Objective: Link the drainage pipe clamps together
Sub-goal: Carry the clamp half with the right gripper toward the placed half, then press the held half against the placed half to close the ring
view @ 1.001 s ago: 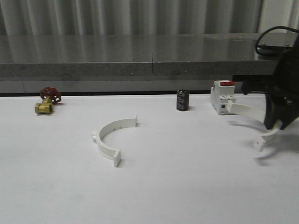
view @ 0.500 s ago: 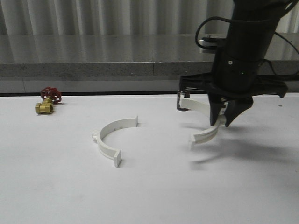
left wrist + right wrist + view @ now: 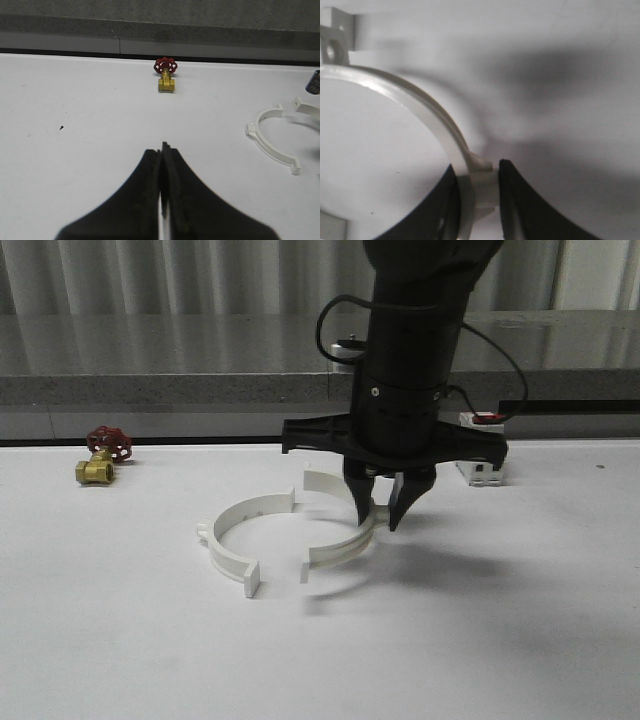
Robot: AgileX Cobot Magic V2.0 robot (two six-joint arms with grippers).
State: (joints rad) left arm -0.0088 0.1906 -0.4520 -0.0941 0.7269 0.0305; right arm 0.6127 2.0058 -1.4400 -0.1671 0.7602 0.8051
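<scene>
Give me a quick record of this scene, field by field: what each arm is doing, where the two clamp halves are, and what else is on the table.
right end effector: shut on the right clamp half, gripping mid-arc
left end effector: shut, holding nothing, above bare table
left clamp half: lying flat on the white table, untouched
clamp state: open ends face each other, gaps remain at both ends, not joined
brass valve: red handwheel, far left
switch: white, red-topped, partly behind the right arm
</scene>
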